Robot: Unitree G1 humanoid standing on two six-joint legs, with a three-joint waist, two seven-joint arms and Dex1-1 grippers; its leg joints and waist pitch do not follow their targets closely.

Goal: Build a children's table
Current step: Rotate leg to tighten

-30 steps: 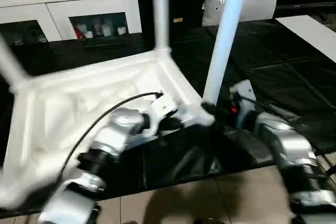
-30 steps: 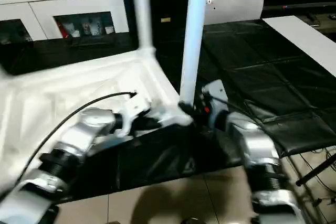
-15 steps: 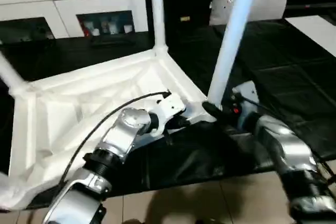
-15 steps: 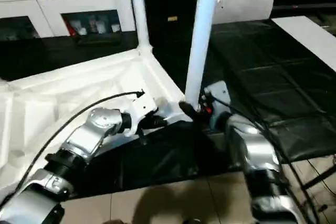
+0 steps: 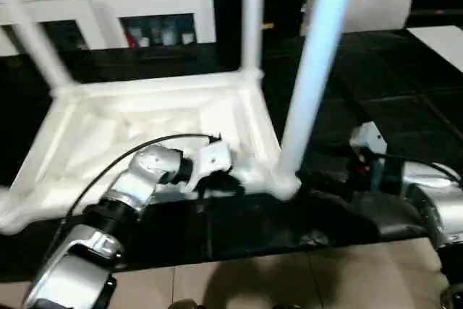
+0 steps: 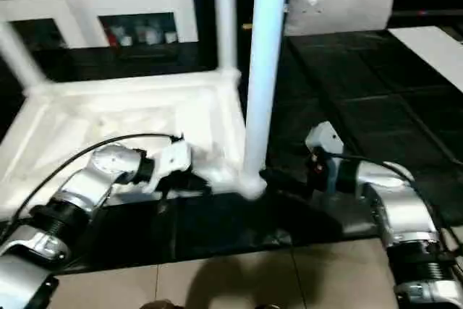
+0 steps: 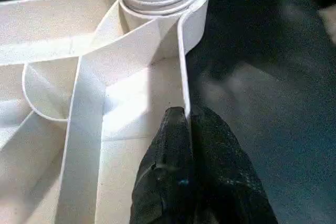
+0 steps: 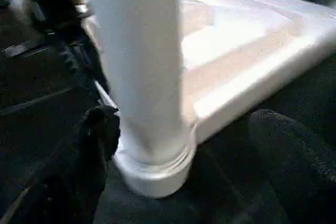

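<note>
The children's table (image 5: 155,124) lies upside down across the centre and left of the head-camera frame, its ribbed underside facing up on the black-covered work surface (image 5: 405,92), with three legs seen rising out of the top of the picture: one at the upper left (image 5: 32,37), one at the far corner (image 5: 252,16) and the nearest leg (image 5: 311,77) standing in its round corner socket (image 6: 249,182) just right of centre. The left gripper (image 7: 185,129) is clenched on the thin side rim (image 7: 182,72) of the tabletop just beside that socket, seemingly to steady the top while the leg is seated. The right gripper (image 8: 178,145) stands released, its two black fingers (image 8: 97,129) spread wide on either side of the leg's base; they appear not to be pressing it, which suggests it has let go only to take a fresh grip and turn the leg further. Along the top left of the frame runs a white cabinet (image 5: 108,5) with glass doors and clutter on top, and a grey cushion (image 5: 362,1) sits at upper right. A black cable (image 5: 123,161) loops over the left forearm, near the rim. Pale floor tiles (image 5: 289,280) show along the bottom edge, so the near corner sits close to the surface's drop-off.
</note>
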